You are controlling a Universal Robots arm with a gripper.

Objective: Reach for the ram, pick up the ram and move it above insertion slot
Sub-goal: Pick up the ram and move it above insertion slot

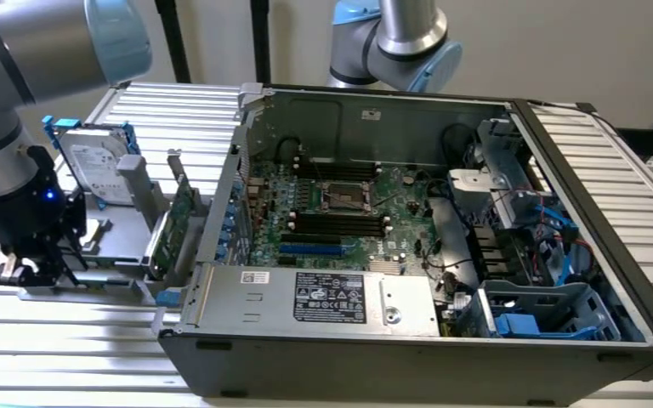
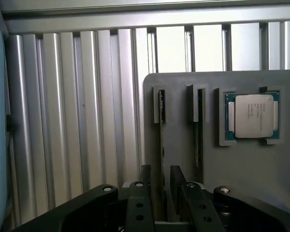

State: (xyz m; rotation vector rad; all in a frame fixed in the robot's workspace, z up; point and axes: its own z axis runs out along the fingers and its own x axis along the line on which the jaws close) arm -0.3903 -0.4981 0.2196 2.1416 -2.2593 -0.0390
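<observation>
Wrist view, looking onto a grey holder plate (image 2: pixel 183 159) lying on the slatted metal desk (image 2: pixel 63 121). Fingers of the tool (image 2: pixel 160 182) spread apart, one dark finger (image 2: pixel 145 180) on each side of the ram (image 2: pixel 161 104), a sliver of gap showing on both sides, no pinch. Ram standing on its long edge in a narrow groove of the plate, seen as a thin dark line running from the groove's notched end to between the fingers. Just beside it, a second groove (image 2: pixel 199 121) of the same kind with another thin stick on edge. Beyond that groove, a processor (image 2: pixel 253 116) with a silver lid, flat in a square pocket of the same plate.

Exterior view: arm (image 1: pixel 9 102) at nine o'clock from the open computer case (image 1: pixel 417 340), reaching straight down, tool low over the near end of the holder plate. At one o'clock from the tool, a hard drive (image 1: pixel 94 166) propped upright; at three o'clock, a green expansion card (image 1: pixel 179 225) on edge. Inside the case, green motherboard (image 1: pixel 406 191) lying flat; insertion slot (image 1: pixel 332 223) among the parallel black sockets at six o'clock from the processor socket (image 1: pixel 343 195), well apart from the tool. Short blue slot (image 1: pixel 309 249) just at six o'clock of those sockets. Base of a second arm (image 1: pixel 400 42) at twelve o'clock, behind the case.
</observation>
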